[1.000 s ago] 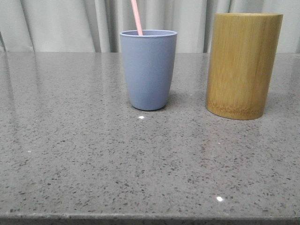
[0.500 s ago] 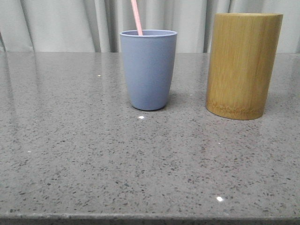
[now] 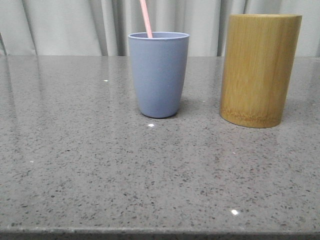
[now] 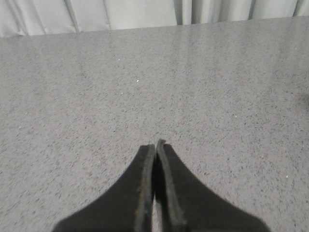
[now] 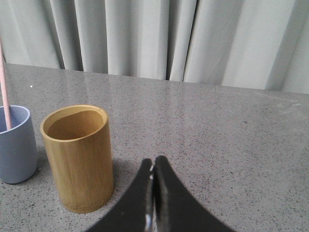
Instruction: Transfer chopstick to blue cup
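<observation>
The blue cup (image 3: pixel 158 75) stands upright at the table's middle, and a pale pink chopstick (image 3: pixel 145 18) sticks up out of it, leaning left; its top is cut off by the frame. The cup (image 5: pixel 15 142) and chopstick (image 5: pixel 4 92) also show in the right wrist view. My right gripper (image 5: pixel 153 163) is shut and empty, above the table beside the bamboo cylinder. My left gripper (image 4: pixel 156 145) is shut and empty over bare table, with no task object near it. Neither gripper shows in the front view.
A taller tan bamboo cylinder (image 3: pixel 260 70) stands right of the cup; the right wrist view shows its inside (image 5: pixel 75 124) with nothing in it. The grey speckled table (image 3: pixel 100 165) ends at a white curtain (image 3: pixel 65 25) behind.
</observation>
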You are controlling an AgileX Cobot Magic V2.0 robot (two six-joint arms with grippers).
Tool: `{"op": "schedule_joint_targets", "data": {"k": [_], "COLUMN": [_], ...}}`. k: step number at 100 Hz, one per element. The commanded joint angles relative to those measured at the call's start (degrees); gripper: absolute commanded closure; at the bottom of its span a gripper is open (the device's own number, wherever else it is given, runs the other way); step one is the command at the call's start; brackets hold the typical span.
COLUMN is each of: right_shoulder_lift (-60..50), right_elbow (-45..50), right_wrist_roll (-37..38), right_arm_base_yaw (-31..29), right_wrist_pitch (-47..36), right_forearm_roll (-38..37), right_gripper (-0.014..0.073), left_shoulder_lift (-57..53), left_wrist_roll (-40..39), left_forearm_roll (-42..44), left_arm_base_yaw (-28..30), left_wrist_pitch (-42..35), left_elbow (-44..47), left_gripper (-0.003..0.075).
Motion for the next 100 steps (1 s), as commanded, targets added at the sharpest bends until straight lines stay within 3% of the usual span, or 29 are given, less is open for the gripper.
{"op": "schedule_joint_targets", "data": {"k": [1, 15, 26, 53, 67, 73, 100], "right_shoulder_lift": [0.6, 0.6, 0.6, 0.6, 0.6, 0.6, 0.7], "right_elbow": [-1.4, -1.4, -1.4, -1.4, -1.4, -1.4, -1.4], "right_wrist_roll": [-0.2, -0.2, -0.2, -0.2, -0.2, -0.2, -0.2], "right_arm_base_yaw": [-0.3, -0.3, -0.3, -0.3, -0.3, -0.3, -0.3], "right_wrist_pitch": [-4.7, -4.7, -4.7, -4.7, -4.7, -4.6, -4.6], "right_forearm_roll": [-0.7, -0.7, -0.7, -0.7, -0.7, -0.7, -0.7], "right_gripper": [0.0662, 0.0662, 0.0662, 0.0662, 0.0662, 0.0662, 0.0662], "left_shoulder_lift": [0.2, -1.0, -2.6, -9.4, -13.3, -13.0, -13.1], "left_wrist_roll": [-0.5, 2.2, 7.6, 7.7, 7.7, 7.7, 7.7], "left_forearm_roll": [0.3, -1.9, -7.4, -9.2, -9.5, -10.0, -10.0], "left_arm_base_yaw": [1.7, 7.0, 10.4, 12.4, 12.4, 12.4, 12.4], "left_wrist_pitch": [-12.6, -29.8, -36.4, -39.0, -44.0, -39.6, -40.1], "left_elbow": [2.5, 11.1, 16.9, 27.7, 33.7, 33.3, 33.5], "left_gripper": [0.0739, 0.0739, 0.0739, 0.0739, 0.0739, 0.0739, 0.0739]}}
